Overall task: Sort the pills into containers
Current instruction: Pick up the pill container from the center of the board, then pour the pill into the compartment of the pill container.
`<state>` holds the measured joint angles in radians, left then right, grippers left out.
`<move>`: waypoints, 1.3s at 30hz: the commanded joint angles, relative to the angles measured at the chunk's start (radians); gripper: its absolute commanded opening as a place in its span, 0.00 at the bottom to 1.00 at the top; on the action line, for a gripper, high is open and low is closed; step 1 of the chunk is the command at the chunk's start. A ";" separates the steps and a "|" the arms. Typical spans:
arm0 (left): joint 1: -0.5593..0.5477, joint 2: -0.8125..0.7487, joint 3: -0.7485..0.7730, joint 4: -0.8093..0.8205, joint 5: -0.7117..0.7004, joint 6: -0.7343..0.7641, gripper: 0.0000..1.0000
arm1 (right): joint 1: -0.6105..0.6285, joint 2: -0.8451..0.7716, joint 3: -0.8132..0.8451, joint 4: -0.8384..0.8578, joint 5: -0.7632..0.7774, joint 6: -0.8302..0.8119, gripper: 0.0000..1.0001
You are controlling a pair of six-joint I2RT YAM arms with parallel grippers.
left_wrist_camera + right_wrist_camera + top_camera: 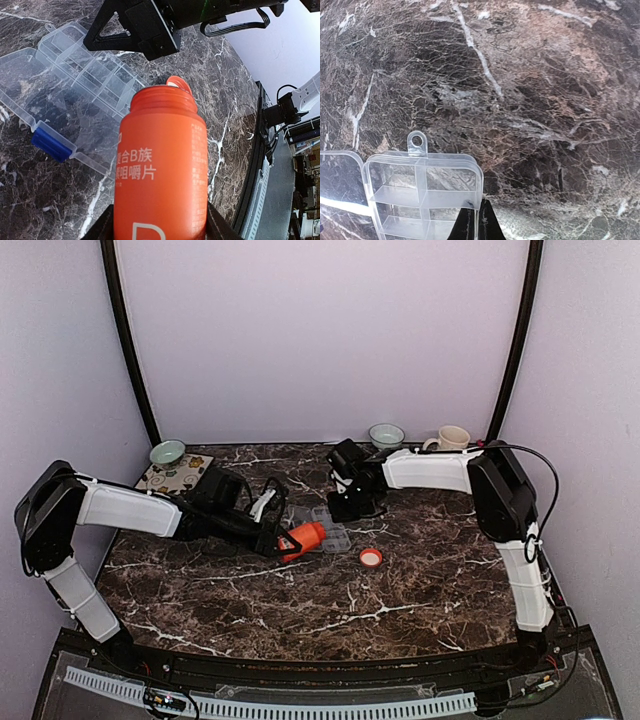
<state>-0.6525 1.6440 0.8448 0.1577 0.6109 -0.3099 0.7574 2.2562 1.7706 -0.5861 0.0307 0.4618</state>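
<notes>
I see my left gripper (pixel 160 234) clamping the orange pill bottle (pixel 162 165), whose mouth points toward the clear organiser box (pixel 426 161). My right gripper (pixel 479 223) has its fingers pinched together at the box's edge.

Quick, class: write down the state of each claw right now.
Left claw: closed on the orange bottle.
Right claw: closed at the organiser box edge; whether it pinches it cannot be told.

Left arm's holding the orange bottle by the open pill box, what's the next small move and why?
Probably tip the left gripper a little further so the orange bottle pours into the organiser box. Its cap lies off on the table, its mouth is right by the open compartments, and the right gripper is shut on the box's rim, steadying it.
</notes>
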 commanded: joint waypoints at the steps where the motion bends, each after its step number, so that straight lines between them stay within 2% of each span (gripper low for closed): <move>1: 0.005 -0.004 0.031 -0.045 0.006 0.014 0.00 | 0.018 -0.040 -0.036 0.029 0.100 0.005 0.00; 10: 0.004 0.012 0.077 -0.122 0.000 0.014 0.00 | 0.041 -0.066 -0.069 0.064 0.162 0.042 0.00; 27: 0.002 0.055 0.137 -0.216 -0.037 0.015 0.00 | 0.067 -0.066 0.023 -0.056 0.222 0.059 0.00; 39: 0.001 0.044 0.149 -0.230 -0.062 0.023 0.00 | 0.052 -0.038 0.018 -0.072 0.143 0.124 0.00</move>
<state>-0.6525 1.7100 0.9665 -0.0624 0.5583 -0.3027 0.8158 2.2211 1.7748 -0.6544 0.2199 0.5377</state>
